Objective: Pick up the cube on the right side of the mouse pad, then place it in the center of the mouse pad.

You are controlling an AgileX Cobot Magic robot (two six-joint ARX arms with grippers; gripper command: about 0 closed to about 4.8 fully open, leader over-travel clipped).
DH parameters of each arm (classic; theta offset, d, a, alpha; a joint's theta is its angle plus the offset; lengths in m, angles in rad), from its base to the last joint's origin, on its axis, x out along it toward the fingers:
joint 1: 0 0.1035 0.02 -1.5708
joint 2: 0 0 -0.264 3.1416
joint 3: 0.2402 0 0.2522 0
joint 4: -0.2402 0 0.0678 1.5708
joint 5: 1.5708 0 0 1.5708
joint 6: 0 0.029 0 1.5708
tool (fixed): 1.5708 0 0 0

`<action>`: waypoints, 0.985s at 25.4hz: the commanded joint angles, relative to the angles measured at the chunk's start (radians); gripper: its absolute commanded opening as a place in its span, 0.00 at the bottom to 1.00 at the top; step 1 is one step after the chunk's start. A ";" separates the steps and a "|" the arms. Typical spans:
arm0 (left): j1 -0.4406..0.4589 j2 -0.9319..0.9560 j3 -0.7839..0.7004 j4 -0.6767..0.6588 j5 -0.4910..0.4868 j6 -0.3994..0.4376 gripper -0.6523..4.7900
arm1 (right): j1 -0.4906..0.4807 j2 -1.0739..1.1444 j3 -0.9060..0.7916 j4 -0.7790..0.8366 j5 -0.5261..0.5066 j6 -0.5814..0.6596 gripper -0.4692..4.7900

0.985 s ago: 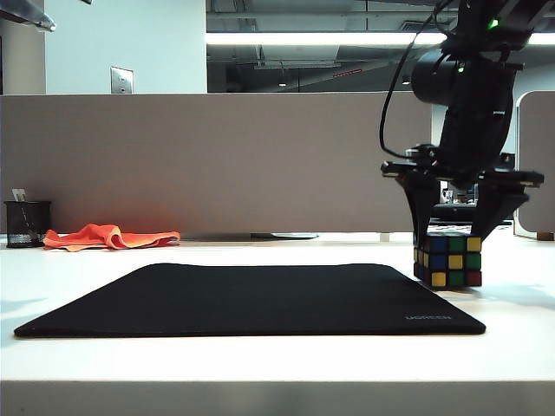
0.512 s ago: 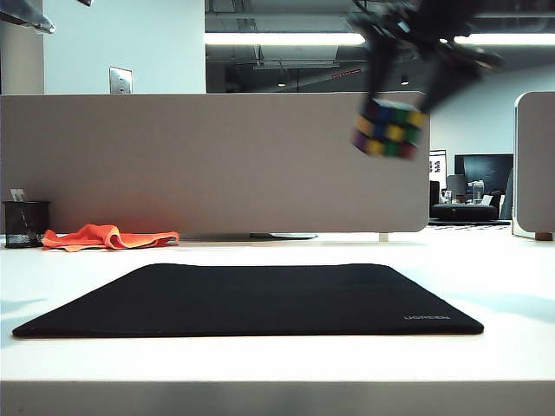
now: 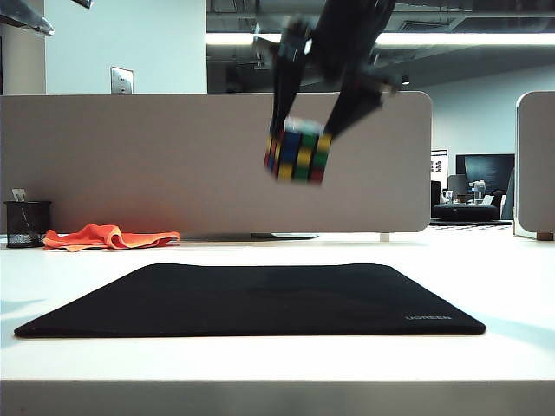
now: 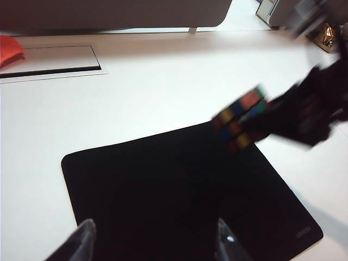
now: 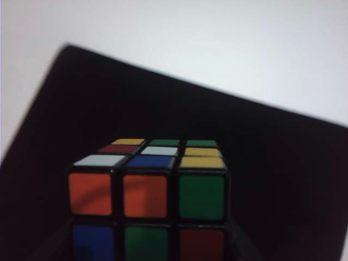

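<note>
The cube (image 3: pixel 299 156) hangs in the air above the middle of the mouse pad (image 3: pixel 251 299), pinched between the two fingers of the right claw (image 3: pixel 305 130). A second ago it stood on the tabletop (image 3: pixel 503 277) just off the pad's right edge with the claw straddling it; half a second ago it was already lifted, high on the right. Now it has swung leftward and sits lower, roughly over the pad's centre, well clear of the surface. The arm and the cube are blurred in the exterior view.

The dark fingers come down slantwise from the upper right, and the cube fills the gap between them, tilted a little. In the right wrist view the cube (image 5: pixel 148 198) fills the lower part of the picture, with orange, green, blue and red stickers on the near face and white, blue, yellow, red and green on top; the pad (image 5: pixel 272 179) lies dark beneath it.

The left claw (image 4: pixel 155 242) hangs over the near edge of the pad (image 4: pixel 163 201), its fingers spread wide and holding nothing. In that view the cube (image 4: pixel 242 119) is a streak over the pad's far right corner, well apart from the left claw.

Small grey lettering reading "UGREEN" (image 3: pixel 428 317) marks the pad's near right corner. Far back on the left, an orange cloth (image 3: pixel 108 236) lies beside a black mesh cup (image 3: pixel 27 224).
</note>
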 commanded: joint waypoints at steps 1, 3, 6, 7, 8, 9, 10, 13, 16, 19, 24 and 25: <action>0.001 -0.002 0.007 0.003 0.003 -0.002 0.64 | 0.019 0.048 0.006 0.001 0.002 0.000 0.62; 0.001 -0.002 0.007 0.004 0.003 -0.002 0.64 | 0.023 0.082 0.006 0.011 0.002 0.000 0.62; 0.002 -0.002 0.007 0.003 0.003 -0.002 0.64 | 0.027 0.148 0.006 0.027 -0.002 0.000 0.62; 0.002 -0.002 0.007 0.003 0.003 0.000 0.64 | 0.027 0.160 0.006 0.026 -0.002 0.000 0.62; 0.002 -0.002 0.007 0.003 0.003 0.001 0.64 | 0.027 0.179 0.006 0.023 -0.002 -0.001 0.63; 0.002 -0.002 0.007 0.003 0.003 0.001 0.64 | 0.026 0.183 0.006 0.021 -0.003 -0.001 0.64; 0.002 -0.002 0.007 0.003 0.003 0.001 0.64 | 0.026 0.188 0.006 0.021 -0.003 -0.001 0.70; 0.002 -0.002 0.007 0.003 0.003 0.002 0.64 | 0.027 0.187 0.006 0.040 -0.029 -0.001 0.93; 0.002 -0.002 0.007 0.003 0.003 0.005 0.64 | 0.027 0.185 0.006 0.042 -0.055 0.000 0.94; 0.002 -0.002 0.007 0.002 0.003 0.005 0.63 | 0.016 0.136 0.006 0.049 -0.027 -0.001 0.92; 0.002 -0.002 0.007 0.002 -0.004 0.005 0.60 | -0.093 -0.084 0.006 -0.017 0.039 -0.003 0.37; 0.002 -0.002 0.007 0.001 -0.004 0.005 0.54 | -0.109 -0.106 0.006 -0.035 0.037 -0.003 0.33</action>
